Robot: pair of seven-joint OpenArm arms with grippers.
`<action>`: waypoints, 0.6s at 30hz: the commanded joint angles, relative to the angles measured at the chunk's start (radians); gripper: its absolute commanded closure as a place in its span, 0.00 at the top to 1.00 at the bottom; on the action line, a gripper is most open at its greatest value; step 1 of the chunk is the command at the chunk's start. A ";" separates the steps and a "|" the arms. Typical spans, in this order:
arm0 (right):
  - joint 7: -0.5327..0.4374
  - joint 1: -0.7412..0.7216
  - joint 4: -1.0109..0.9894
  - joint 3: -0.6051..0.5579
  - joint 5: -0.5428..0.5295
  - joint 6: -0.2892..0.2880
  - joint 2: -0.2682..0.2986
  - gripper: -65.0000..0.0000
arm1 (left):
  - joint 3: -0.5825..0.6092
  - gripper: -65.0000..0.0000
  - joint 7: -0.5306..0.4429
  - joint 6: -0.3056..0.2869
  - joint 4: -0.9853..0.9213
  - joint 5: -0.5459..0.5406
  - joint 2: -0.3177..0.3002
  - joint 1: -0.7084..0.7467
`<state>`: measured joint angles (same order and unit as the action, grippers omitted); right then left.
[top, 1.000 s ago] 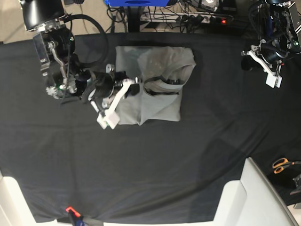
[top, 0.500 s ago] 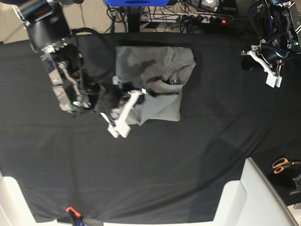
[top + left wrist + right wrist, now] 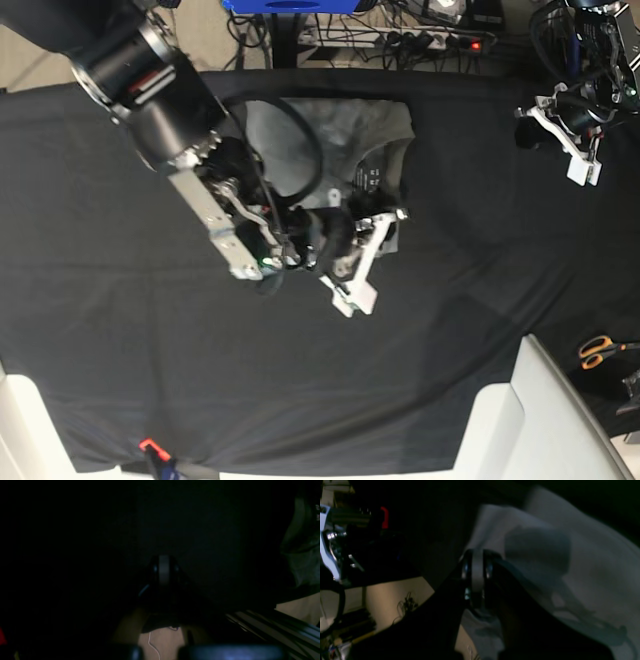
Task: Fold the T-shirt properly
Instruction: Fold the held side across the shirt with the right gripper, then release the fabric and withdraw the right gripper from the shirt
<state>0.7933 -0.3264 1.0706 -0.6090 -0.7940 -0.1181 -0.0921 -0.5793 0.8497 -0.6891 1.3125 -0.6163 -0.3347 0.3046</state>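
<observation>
The T-shirt was held folded at the far middle of the black table cloth, with the right arm stretched across it.

The light-grey cotton was seen soft and wrinkled, with the round collar and a small printed label turned upward. The right gripper lay at the near edge of the garment; in the right wrist view the pale cloth was spread just beside the dark fingers, and the jaws were closed. The left gripper, with white plastic fingers, was kept well apart from the shirt over the far right of the cloth, and it was closed too. Orange-handled scissors were seen at the right edge.
</observation>
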 commanded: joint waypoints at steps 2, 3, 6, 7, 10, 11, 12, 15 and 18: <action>-0.027 -0.049 -0.007 0.005 -0.008 -0.004 -0.004 0.01 | -0.005 0.00 -0.016 -0.009 0.014 -0.015 -0.019 -0.003; -0.028 -0.058 -0.008 0.005 -0.012 -0.004 -0.004 0.01 | -0.003 0.00 -0.016 -0.009 0.014 -0.015 -0.019 -0.005; -0.025 -0.072 0.029 0.011 -0.014 -0.005 -0.007 0.01 | -0.001 0.00 -0.016 -0.009 0.012 -0.015 -0.017 -0.009; -0.025 -0.069 0.066 0.011 -0.014 -0.009 -0.004 0.01 | -0.001 0.00 -0.016 -0.009 0.012 -0.015 -0.016 -0.011; -0.027 -0.067 0.156 0.016 -0.014 -0.068 0.016 0.01 | -0.001 0.00 -0.016 -0.009 0.012 -0.015 -0.013 -0.014; -0.025 -0.067 0.170 0.024 -0.014 -0.082 0.019 0.01 | -0.001 0.00 -0.016 -0.009 0.012 -0.015 -0.013 -0.022; -0.022 -0.067 0.181 0.039 -0.014 -0.087 0.019 0.01 | 0.000 0.00 -0.016 -0.009 0.012 -0.015 -0.013 -0.026; 0.033 -0.043 0.213 0.065 -0.014 -0.085 0.055 0.00 | 0.000 0.00 -0.016 -0.009 0.012 -0.015 -0.013 -0.029; 0.108 0.033 0.322 0.113 -0.012 -0.085 0.128 0.00 | 0.002 0.00 -0.016 -0.009 0.014 -0.015 -0.013 -0.031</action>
<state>0.9203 -0.2703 1.3746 -0.5011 -0.7841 -0.1932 0.0429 -0.5732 0.8467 -0.6891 1.3125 -0.6159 -0.3283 0.2775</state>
